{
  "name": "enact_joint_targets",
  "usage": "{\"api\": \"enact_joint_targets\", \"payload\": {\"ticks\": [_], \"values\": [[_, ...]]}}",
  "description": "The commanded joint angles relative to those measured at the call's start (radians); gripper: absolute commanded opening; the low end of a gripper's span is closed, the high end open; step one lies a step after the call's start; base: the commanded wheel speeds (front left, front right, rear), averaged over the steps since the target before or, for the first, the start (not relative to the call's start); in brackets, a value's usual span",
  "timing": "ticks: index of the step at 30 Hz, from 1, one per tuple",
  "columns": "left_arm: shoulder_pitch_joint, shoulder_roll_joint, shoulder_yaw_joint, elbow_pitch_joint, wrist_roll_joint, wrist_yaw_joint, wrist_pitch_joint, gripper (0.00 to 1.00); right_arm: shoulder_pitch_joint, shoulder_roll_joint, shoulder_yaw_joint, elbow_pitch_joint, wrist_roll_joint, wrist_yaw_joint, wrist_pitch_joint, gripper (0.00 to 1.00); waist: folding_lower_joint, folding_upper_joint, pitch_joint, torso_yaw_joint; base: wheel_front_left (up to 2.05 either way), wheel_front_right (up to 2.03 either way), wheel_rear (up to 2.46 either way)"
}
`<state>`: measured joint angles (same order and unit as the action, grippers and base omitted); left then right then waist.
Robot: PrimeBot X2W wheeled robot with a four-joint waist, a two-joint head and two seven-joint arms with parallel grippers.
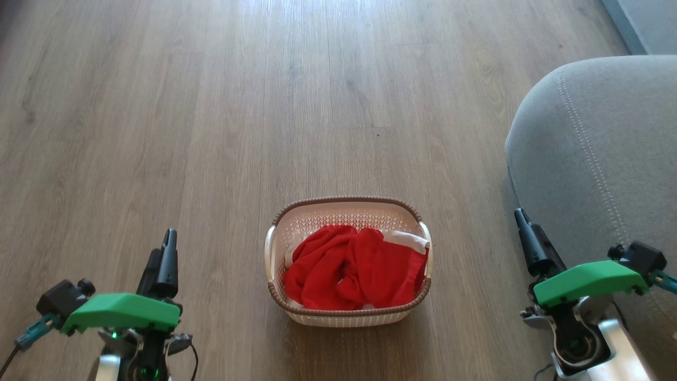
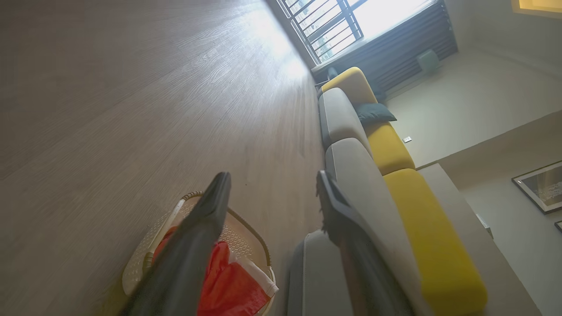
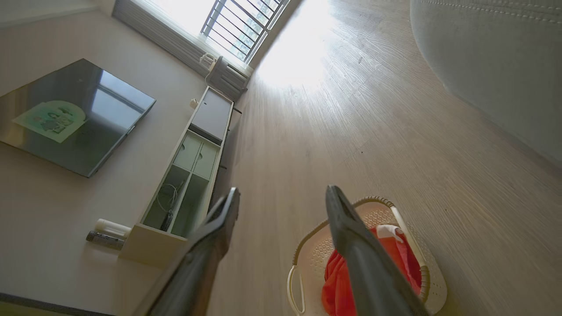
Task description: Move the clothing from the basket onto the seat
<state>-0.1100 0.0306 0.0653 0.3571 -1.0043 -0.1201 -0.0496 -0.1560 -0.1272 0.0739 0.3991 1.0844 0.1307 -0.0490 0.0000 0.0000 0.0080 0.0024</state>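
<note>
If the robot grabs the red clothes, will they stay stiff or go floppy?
Probably floppy: the clothes lie crumpled in soft folds, so they would likely droop. They look thin, so likely light. Bunched in the basket, one pinch may lift several.

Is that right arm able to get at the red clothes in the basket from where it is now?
Probably yes. The red clothing lies uncovered in the open-topped basket, and just wood floor lies between it and the right arm's fingers, which stand open.
</note>
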Motion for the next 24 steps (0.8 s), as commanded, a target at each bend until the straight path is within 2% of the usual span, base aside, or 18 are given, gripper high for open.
{"api": "enact_joint_targets", "payload": {"ticks": [1, 24], "values": [[-0.062, 0.010, 0.019, -0.039, 0.035, -0.005, -0.016, 1.00, -0.064, -0.022, 0.016, -0.023, -0.035, 0.000, -0.016, 1.00, 0.0000, 0.0000, 0.000, 0.000, 0.00, 0.00, 0.00], [-0.110, 0.013, 0.028, -0.022, 0.323, -0.003, -0.081, 1.00, -0.130, -0.041, 0.041, -0.006, -0.302, 0.000, -0.080, 1.00, 0.0000, 0.0000, 0.000, 0.003, 0.00, 0.00, 0.00]]}}
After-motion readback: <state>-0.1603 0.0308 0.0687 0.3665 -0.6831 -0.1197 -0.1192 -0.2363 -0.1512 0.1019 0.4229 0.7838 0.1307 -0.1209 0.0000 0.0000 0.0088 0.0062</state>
